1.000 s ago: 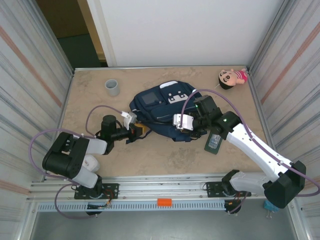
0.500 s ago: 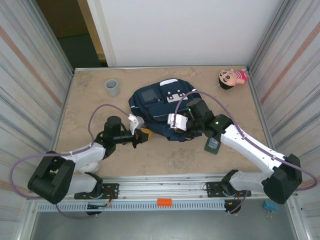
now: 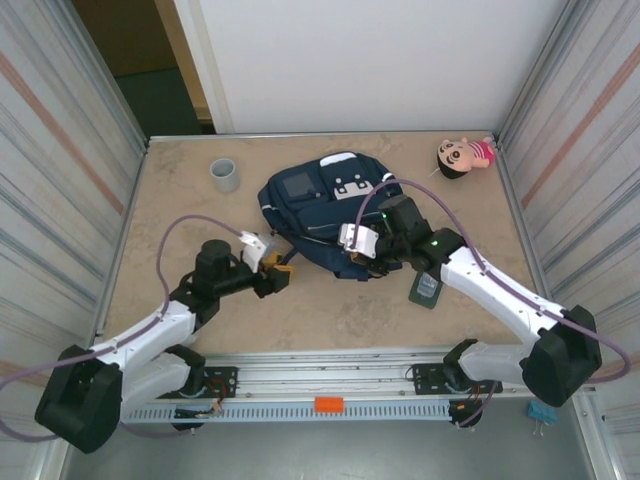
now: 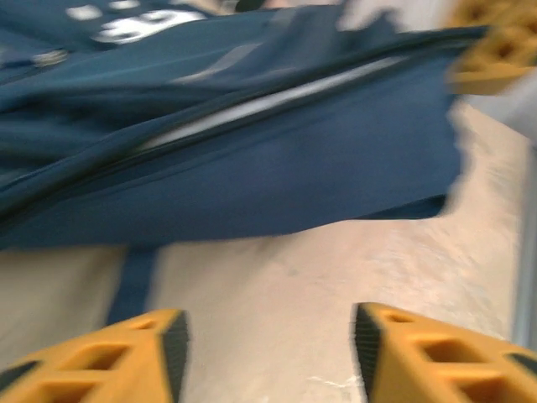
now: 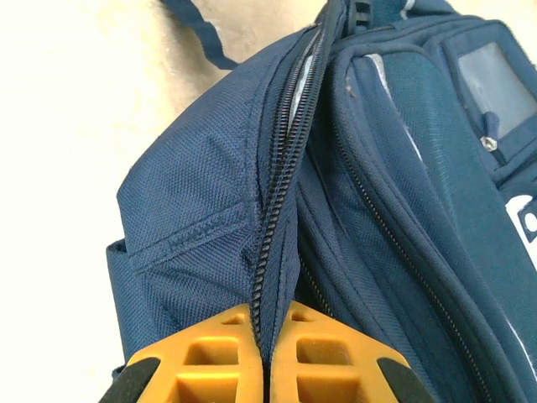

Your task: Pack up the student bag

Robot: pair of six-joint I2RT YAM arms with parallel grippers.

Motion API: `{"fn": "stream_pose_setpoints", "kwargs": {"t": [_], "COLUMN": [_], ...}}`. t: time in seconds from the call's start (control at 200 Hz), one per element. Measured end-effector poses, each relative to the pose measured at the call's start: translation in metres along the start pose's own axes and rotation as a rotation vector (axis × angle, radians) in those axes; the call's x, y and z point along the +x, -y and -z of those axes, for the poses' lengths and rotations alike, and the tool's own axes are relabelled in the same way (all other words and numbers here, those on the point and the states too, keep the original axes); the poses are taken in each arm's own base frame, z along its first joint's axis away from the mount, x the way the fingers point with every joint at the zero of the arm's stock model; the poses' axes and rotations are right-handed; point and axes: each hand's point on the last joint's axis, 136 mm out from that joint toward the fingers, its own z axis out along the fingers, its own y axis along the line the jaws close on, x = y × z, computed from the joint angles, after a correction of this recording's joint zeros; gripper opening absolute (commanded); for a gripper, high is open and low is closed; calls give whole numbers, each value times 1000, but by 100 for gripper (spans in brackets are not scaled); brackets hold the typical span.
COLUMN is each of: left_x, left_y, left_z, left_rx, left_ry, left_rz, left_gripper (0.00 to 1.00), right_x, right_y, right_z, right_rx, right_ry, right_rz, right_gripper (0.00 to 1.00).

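Observation:
The student bag [image 3: 325,205], navy blue with white patches, lies in the middle of the table. My right gripper [image 3: 368,262] sits at its near right edge. In the right wrist view this gripper [image 5: 268,357] is shut on the bag [image 5: 403,168], its orange fingers pinching the fabric beside the main zipper [image 5: 281,193]. My left gripper [image 3: 281,278] hovers just off the bag's near left corner. In the left wrist view it [image 4: 268,353] stands open with bare table between its fingers, and the bag [image 4: 252,168] lies ahead, a slit of pale lining showing.
A grey cup [image 3: 225,174] stands at the back left. A doll [image 3: 462,156] lies in the back right corner. A dark green flat device [image 3: 426,289] lies under my right arm. Metal walls close in both sides.
My left gripper has opened, come off the bag's near left edge and drawn back a little toward me. The right gripper keeps its hold, and the bag has shifted slightly.

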Motion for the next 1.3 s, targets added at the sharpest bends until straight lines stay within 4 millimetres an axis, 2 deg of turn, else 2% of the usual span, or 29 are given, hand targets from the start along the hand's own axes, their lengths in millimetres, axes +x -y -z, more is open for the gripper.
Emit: {"fn": "stream_pose_setpoints", "kwargs": {"t": [0.09, 0.22, 0.426, 0.682, 0.907, 1.117, 1.228, 1.303], "left_x": [8, 7, 22, 20, 36, 21, 14, 15], "left_y": [-29, -48, -45, -47, -49, -37, -33, -33], "left_z": [7, 6, -14, -21, -35, -42, -48, -50], "left_rx": [-102, -134, -22, 3, 55, 142, 175, 182], "left_ry": [5, 27, -35, -18, -57, -5, 12, 15], "left_rz": [98, 196, 262, 151, 93, -6, -50, -58], "left_gripper": [80, 89, 90, 91, 80, 76, 67, 56], "right_x": [2, 1, -2, -8, -6, -7, -7, -7], "right_y": [-3, -3, -1, -3, -9, -11, -11, -11], "right_z": [12, 29, 39, 50, 52, 53, 53, 53], "right_rx": [-19, -40, -59, -92, -129, -141, -140, -140], "right_ry": [10, 26, 39, 45, 46, 51, 51, 51], "right_rz": [6, 5, 10, 33, 37, 36, 37, 36], "right_gripper": [0, 0, 0, 0, 0, 0, 0, 0]}}
